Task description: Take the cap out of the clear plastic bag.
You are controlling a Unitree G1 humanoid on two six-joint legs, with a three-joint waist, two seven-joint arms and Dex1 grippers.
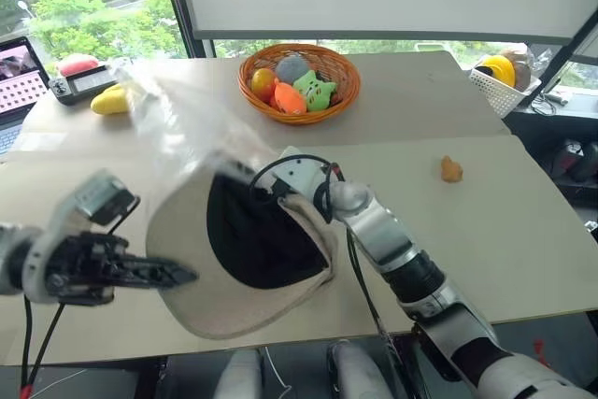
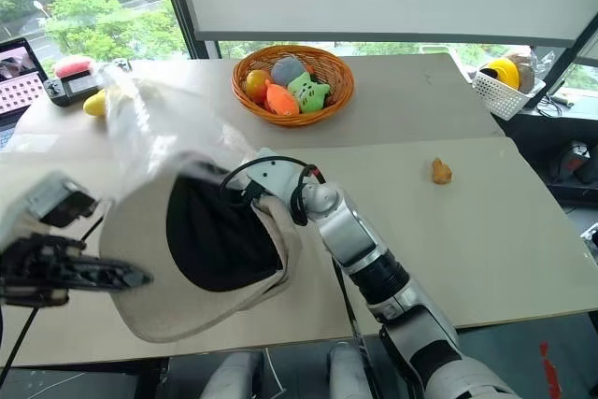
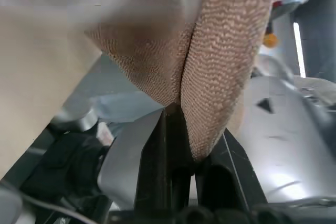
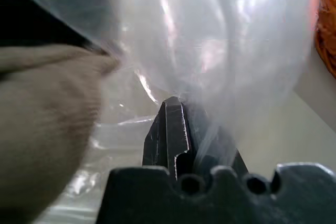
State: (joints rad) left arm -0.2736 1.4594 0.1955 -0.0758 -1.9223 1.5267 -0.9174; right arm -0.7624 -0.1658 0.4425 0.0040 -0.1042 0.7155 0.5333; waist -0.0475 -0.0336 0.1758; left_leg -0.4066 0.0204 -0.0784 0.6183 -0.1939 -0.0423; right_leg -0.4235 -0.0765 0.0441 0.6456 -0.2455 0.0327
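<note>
Held above the surface (image 1: 523, 231), the soft, floppy cap (image 1: 238, 259) sags from the left gripper (image 3: 181, 114), whose fingers are clenched on its cream edge, while the right gripper (image 4: 181, 111) pinches the slippery, crinkly clear plastic bag (image 1: 173, 114); the thick edge looks like the surest hold.

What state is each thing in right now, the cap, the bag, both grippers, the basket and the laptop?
cap: lifted off the table, opening facing the camera, beige edge pinched by the left gripper.
clear plastic bag: crumpled, raised behind the cap, pinched by the right gripper.
left gripper: shut on the cap's edge.
right gripper: shut on the bag.
wicker basket: upright, holding plush toys.
laptop: open, screen lit.
</note>
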